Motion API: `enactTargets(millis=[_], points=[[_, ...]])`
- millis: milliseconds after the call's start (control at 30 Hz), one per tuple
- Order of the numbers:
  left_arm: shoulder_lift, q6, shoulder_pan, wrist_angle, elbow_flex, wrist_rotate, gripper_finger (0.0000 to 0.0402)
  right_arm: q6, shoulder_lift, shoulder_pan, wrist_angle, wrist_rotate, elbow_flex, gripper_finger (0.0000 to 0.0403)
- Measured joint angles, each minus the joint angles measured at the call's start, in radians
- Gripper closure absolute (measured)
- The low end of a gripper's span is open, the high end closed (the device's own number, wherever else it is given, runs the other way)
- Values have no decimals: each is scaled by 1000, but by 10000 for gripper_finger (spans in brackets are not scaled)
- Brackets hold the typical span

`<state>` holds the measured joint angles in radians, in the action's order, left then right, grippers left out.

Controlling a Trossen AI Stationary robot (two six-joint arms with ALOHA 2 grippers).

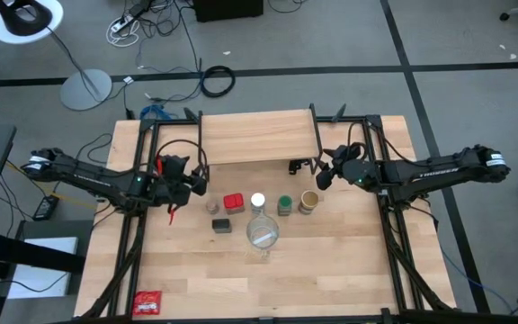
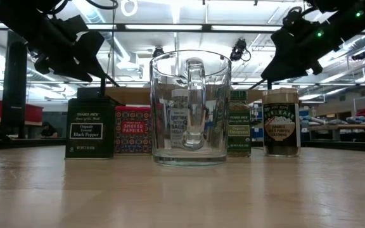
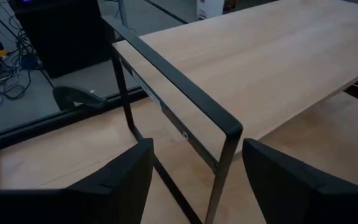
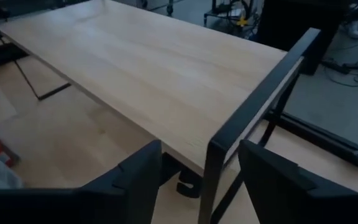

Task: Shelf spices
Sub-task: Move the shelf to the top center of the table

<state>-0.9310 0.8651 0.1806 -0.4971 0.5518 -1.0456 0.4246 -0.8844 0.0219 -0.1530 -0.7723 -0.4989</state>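
**Entry: both pincers at the shelf legs, spices unshelved**

Shelf (image 1: 257, 137): pale wood plank, smooth, straight-grained, on thin black square-section metal legs; upper centre of the high view, bare on top.

Left pincer (image 1: 200, 184): fingers apart, holding nothing, straddling the shelf's left leg.

Right pincer (image 1: 324, 173): likewise apart, empty, astride the right leg.

Spices, row below the shelf, mid-frame: black pepper tin (image 2: 89, 127), boxy, dark green; smoked paprika tin (image 1: 233, 202), red; white-lidded jar (image 1: 258, 201); green-lidded oregano jar (image 1: 284, 205); tan-lidded jar (image 1: 308, 201), round; tiny brownish jar (image 1: 213, 207).

Glass pitcher (image 1: 262, 234): clear, handled.

Handling note: I judge both my pincers should close on the legs together, evenly, keeping the plank level.
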Motion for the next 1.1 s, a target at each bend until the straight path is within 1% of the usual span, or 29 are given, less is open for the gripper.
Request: enactTargets(millis=[233, 433, 533, 667, 867, 933, 1100], points=[[0, 0, -1, 8, 0, -19, 152, 20, 0, -16, 7, -16, 7, 213], [-7, 8, -32, 11, 0, -32, 152, 43, 0, -47, 7, -32, 7, 232], [-17, 9, -53, 18, 0, -28, 152, 44, -1, -65, 13, -8, 7, 237], [-42, 5, -78, 30, 0, -22, 152, 45, -4, -91, 20, 52, 7, 240], [-85, 4, -102, 38, 0, 7, 152, 42, -57, -99, 69, 67, 7, 239], [-98, 4, -102, 46, 0, 1, 155, 36, -83, -99, 107, 67, 7, 242], [-97, 4, -102, 46, 0, 1, 175, 23, -153, -99, 183, 70, 7, 257]])
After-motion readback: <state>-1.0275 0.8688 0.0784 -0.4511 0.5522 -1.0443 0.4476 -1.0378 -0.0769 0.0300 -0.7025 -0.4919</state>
